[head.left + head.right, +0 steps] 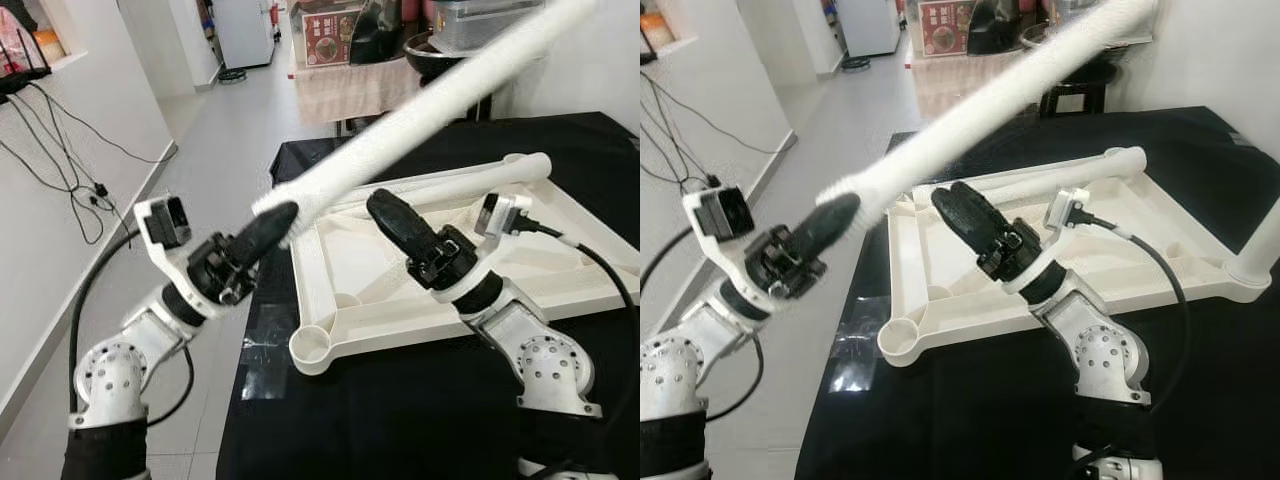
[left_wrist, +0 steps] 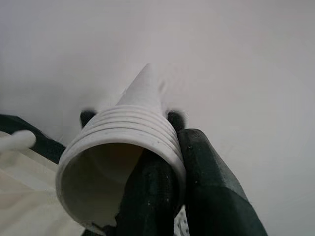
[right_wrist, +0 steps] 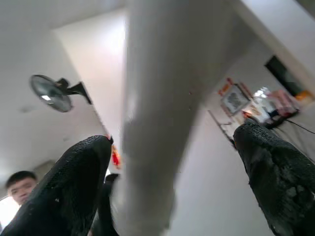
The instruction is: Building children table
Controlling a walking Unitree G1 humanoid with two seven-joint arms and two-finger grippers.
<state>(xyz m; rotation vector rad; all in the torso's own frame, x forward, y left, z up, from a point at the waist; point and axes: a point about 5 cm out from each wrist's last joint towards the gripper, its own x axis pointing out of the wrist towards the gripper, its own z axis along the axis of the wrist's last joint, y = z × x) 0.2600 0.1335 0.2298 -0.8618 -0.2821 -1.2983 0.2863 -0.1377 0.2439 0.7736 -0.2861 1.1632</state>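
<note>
Here left gripper (image 1: 268, 228) grips table leg (image 1: 420, 112); raised.

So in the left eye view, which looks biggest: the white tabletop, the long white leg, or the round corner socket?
1. White tabletop, upside down on the black cloth.
2. Long white leg, held by the left end effector; its nearness to the camera may exaggerate it.
3. Round corner socket, clearly smallest.
</note>
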